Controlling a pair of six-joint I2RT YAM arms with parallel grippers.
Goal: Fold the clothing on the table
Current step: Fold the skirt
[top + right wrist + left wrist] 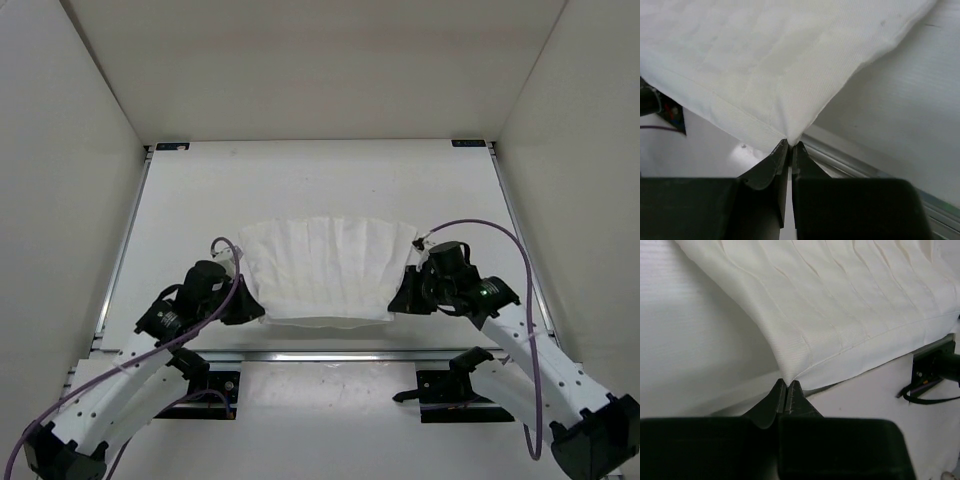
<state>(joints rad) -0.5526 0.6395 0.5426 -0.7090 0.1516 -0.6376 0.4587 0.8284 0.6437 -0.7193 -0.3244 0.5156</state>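
Note:
The clothing (325, 268) is a white pleated garment lying spread on the table (200, 200), its near hem close to the front rail. My left gripper (256, 311) is shut on its near left corner; the left wrist view has the black fingers (796, 401) pinching the clothing (840, 305) at that corner, which is lifted a little. My right gripper (398, 304) is shut on the near right corner. In the right wrist view the clothing (765, 65) rises from the pinched tip between the fingers (780, 160).
White enclosure walls (70, 150) stand to the left, right and back. A metal rail (330, 354) runs along the table's near edge, with black arm mounts (450, 385) just below it. Black brackets (172, 147) mark the far corners.

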